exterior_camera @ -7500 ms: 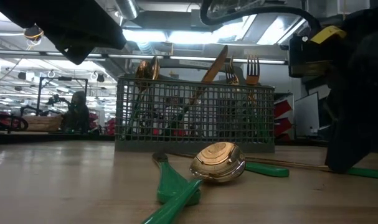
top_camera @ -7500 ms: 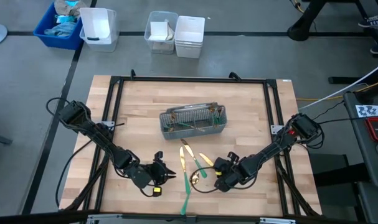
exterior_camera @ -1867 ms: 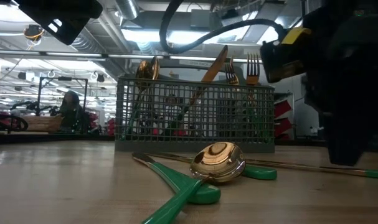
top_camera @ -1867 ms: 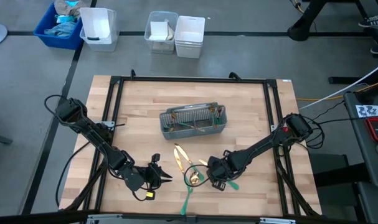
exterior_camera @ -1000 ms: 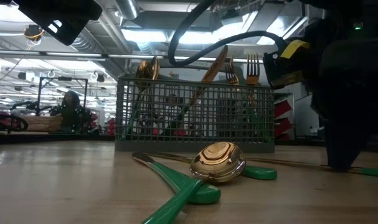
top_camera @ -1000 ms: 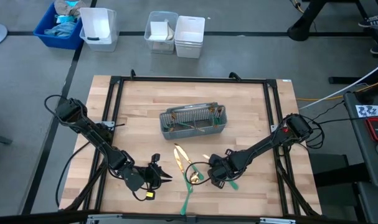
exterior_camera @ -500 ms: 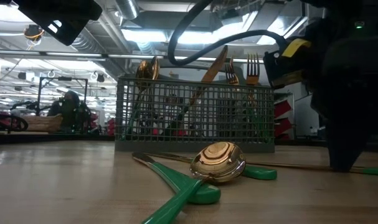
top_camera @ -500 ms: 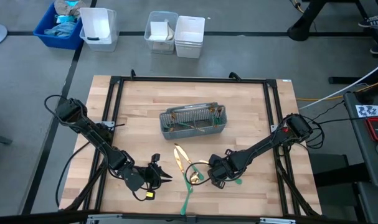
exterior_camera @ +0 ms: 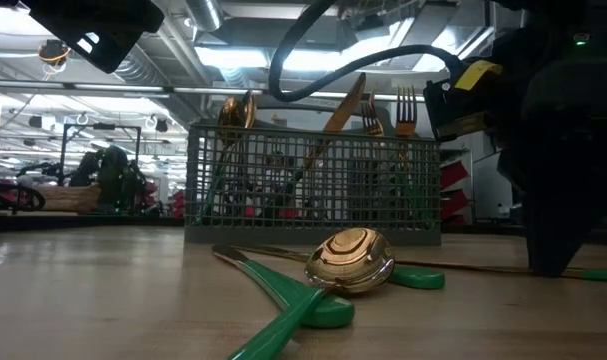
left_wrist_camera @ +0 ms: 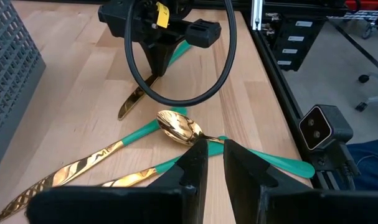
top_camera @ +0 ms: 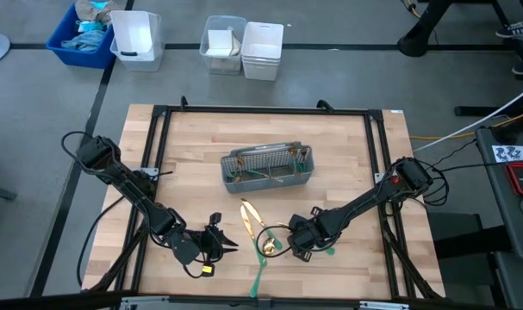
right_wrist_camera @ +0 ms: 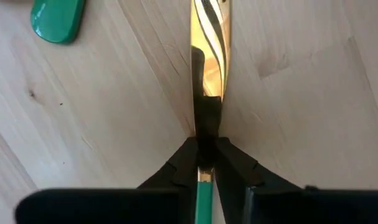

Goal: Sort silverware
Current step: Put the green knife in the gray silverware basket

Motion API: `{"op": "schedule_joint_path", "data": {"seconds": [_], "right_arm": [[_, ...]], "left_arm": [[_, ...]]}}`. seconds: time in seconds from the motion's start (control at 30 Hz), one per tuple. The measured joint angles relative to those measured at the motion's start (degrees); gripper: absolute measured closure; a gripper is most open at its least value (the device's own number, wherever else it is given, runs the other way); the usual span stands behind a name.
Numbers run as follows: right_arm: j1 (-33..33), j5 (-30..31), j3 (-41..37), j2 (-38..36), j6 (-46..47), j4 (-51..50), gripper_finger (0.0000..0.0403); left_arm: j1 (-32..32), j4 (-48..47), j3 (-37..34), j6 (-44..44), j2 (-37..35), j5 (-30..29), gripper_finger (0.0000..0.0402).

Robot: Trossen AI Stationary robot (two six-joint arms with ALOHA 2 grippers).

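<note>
The grey mesh caddy (top_camera: pixel 268 168) stands mid-table with several pieces of silverware upright in it (exterior_camera: pixel 383 110). In front of it on the wood lie loose pieces: a gold spoon (left_wrist_camera: pixel 179 127) with a green handle, a knife (top_camera: pixel 246 217) and others crossing under it. My right gripper (top_camera: pixel 301 248) points down, shut on another gold-bladed knife (left_wrist_camera: pixel 136 99) that lies flat right of the spoon. My left gripper (left_wrist_camera: pixel 215 163) hovers left of the pile, its fingers a narrow gap apart with nothing between them. My right gripper pinches the knife between its two fingers where the gold blade (right_wrist_camera: pixel 207 93) meets the green handle (right_wrist_camera: pixel 203 194). The fingers come from above, pointing down, one on each long edge, so they stand across the knife. The knife lies flat on the table.
A black cable loop (left_wrist_camera: pixel 176 93) hangs from my right arm over the loose pieces. Black frame rails (top_camera: pixel 158 172) run along the table's sides. White bins (top_camera: pixel 261 47) and a blue bin (top_camera: pixel 76 39) stand beyond the far edge. Bare wood lies left of the caddy.
My right gripper has stayed over the knife; the knife's green handle end has shifted a little on the table toward the right edge. My left arm has moved up a little.
</note>
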Motion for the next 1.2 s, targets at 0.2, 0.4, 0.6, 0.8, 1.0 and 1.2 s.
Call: {"op": "schedule_joint_path", "data": {"seconds": [0.2, 0.4, 0.6, 0.8, 1.0, 1.2], "right_arm": [[0.0, 0.94, 0.0, 0.0, -0.04, 0.04, 0.037], [0.0, 2.18, 0.0, 0.0, -0.09, 0.19, 0.0363], [-0.55, 2.49, 0.14, 0.02, -1.45, 0.14, 0.0362], [-1.77, 3.91, 1.88, 0.24, -4.54, 0.87, 0.0362], [-3.33, 3.87, 2.89, 0.24, -6.34, 0.21, 0.0362], [-3.96, 2.24, 2.89, 0.24, -7.42, -0.24, 0.0362]], "left_arm": [[0.0, 0.02, 0.0, 0.0, 0.0, 0.0, 0.0357], [0.0, 0.02, 0.0, 0.0, 0.0, 0.0, 0.0357], [0.0, 0.02, 0.0, 0.0, 0.0, 0.0, 0.0357], [0.0, 0.04, 0.0, 0.0, 0.0, 0.0, 0.0357], [-0.15, 0.09, 0.0, 0.74, 0.0, -0.02, 0.0357], [-0.52, 0.05, 0.0, 0.98, -0.02, -0.02, 0.0357]]}}
